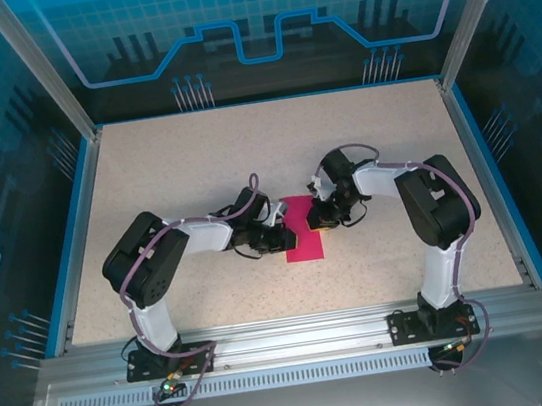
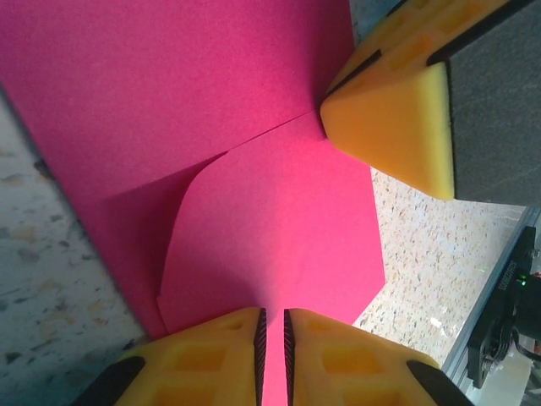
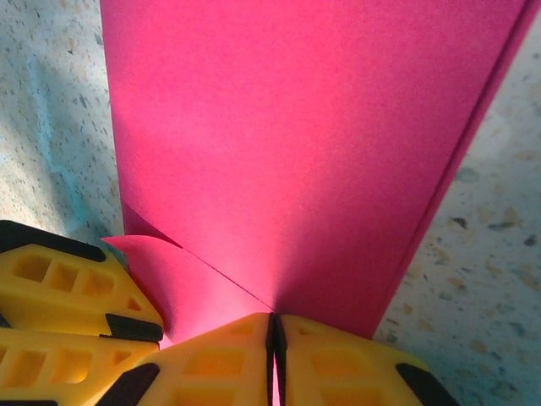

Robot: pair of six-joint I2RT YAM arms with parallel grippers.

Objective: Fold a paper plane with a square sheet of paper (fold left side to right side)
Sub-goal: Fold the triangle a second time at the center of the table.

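My left pincer (image 2: 272, 316) is nearly closed, beside a curled flap of the pink sheet of paper (image 2: 169, 93). My right pincer (image 3: 275, 321) is nearly shut, its tip on the fold line. The sheet lies on the speckled table (image 1: 195, 163), between my arms.

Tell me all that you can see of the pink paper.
The pink paper is thin and plain, folded into a narrow strip lying flat on the speckled table. One corner flap curls up, beside the left gripper; the nearly shut right gripper touches the crease end with its tip.
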